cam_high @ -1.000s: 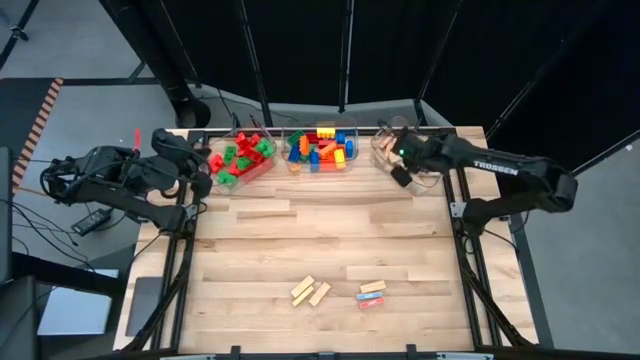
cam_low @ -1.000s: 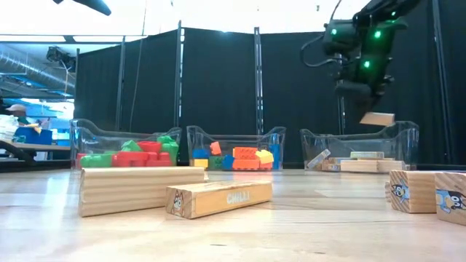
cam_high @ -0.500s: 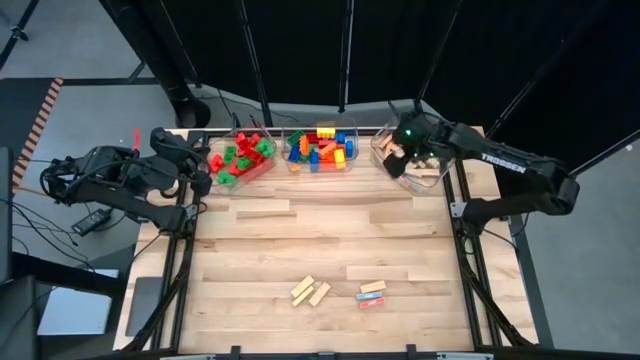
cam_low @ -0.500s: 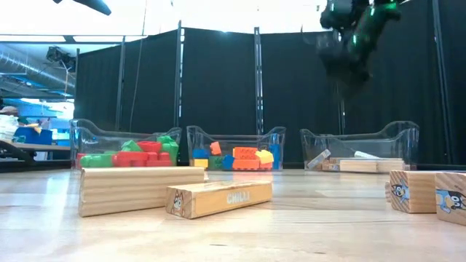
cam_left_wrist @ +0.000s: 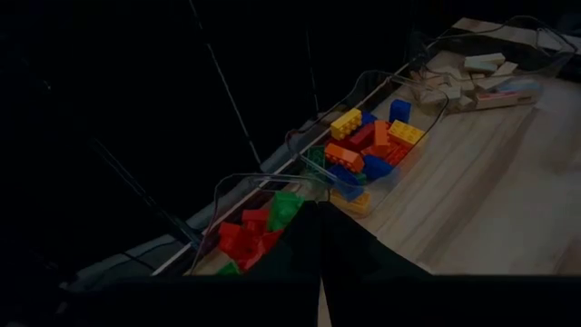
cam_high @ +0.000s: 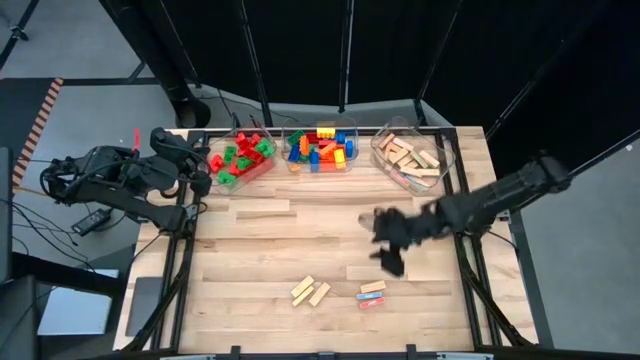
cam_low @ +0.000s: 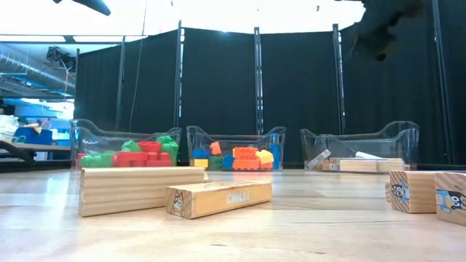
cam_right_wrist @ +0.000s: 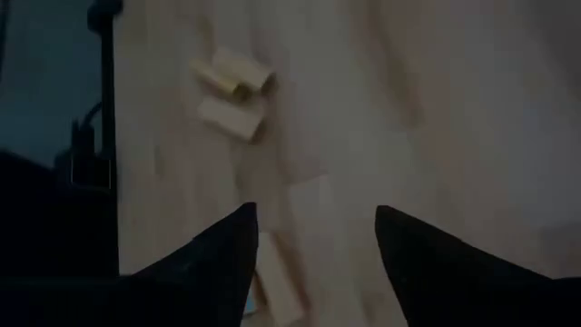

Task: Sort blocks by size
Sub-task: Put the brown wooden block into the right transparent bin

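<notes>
We read the table (cam_high: pixel 250 255) left to right, taking the middle bin (cam_high: pixel 320 150) as our marker. Far left of it, at the table's edge, the left tool (cam_high: pixel 200 182) waits w/ its fingers shut, nothing in them.

Just left of the middle bin sits the left bin (cam_high: pixel 240 160), holding red and green studded bricks. The middle bin itself holds mixed blue, orange, yellow and red bricks. Just right of it, the right bin (cam_high: pixel 412 158) holds tan wooden bars.

Well toward the near edge from the middle bin lie three tan bars (cam_high: pixel 311 291), side by side, long axes slanted. Right of them, still near-side, lies a tan bar stack (cam_high: pixel 372 294) w/ red and blue on it, long axis roughly across the table.

The right tool (cam_high: pixel 390 252) hangs over the table between the right bin and that stack, fingers apart, empty. The stack lies just nearer the front edge than the tool, slightly to its left; the right wrist view shows a bar (cam_right_wrist: pixel 277 286) close ahead. We judge the right arm far nearer, so it should drop onto that stack next.
</notes>
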You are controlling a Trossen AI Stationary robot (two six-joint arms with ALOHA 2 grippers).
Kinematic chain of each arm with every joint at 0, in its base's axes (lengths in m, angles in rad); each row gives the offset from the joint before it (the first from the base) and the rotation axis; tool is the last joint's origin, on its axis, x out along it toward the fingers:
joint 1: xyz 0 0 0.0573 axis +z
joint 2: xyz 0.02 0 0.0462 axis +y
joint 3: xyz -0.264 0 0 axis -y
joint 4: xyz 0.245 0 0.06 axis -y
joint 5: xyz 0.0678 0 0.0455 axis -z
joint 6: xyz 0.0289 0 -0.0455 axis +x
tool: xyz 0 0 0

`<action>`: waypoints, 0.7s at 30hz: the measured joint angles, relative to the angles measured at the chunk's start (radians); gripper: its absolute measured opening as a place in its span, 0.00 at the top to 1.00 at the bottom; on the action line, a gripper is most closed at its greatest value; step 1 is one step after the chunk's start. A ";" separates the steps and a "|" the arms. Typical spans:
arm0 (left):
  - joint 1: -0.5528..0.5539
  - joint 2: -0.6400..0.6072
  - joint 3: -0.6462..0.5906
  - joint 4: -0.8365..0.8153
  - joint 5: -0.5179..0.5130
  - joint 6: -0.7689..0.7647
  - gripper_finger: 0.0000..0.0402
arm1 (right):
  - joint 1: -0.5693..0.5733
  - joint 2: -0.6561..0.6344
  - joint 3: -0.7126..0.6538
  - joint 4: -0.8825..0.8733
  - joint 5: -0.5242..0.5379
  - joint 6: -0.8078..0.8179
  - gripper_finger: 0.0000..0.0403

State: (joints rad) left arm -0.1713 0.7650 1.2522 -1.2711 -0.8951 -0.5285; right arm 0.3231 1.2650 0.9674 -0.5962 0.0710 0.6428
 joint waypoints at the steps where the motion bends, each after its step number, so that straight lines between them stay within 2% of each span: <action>1: 0.000 0.000 0.000 -0.001 0.000 0.000 0.99 | 0.040 0.032 0.000 0.024 0.022 0.014 0.42; 5: 0.000 0.000 0.000 -0.004 0.000 0.000 0.99 | 0.131 0.179 0.004 0.121 0.031 0.030 0.44; 11: 0.000 0.000 0.000 -0.006 0.001 0.000 0.99 | 0.154 0.353 0.057 0.123 0.011 0.014 0.46; 17: 0.000 0.000 0.000 -0.008 0.007 0.000 0.99 | 0.178 0.422 0.061 0.131 -0.071 0.012 0.46; 21: 0.000 0.000 0.000 -0.022 0.010 0.000 0.99 | 0.213 0.423 0.062 0.157 -0.062 -0.012 0.47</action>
State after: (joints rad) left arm -0.1713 0.7654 1.2522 -1.2935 -0.8852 -0.5285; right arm 0.5360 1.6880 1.0299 -0.4390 0.0091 0.6308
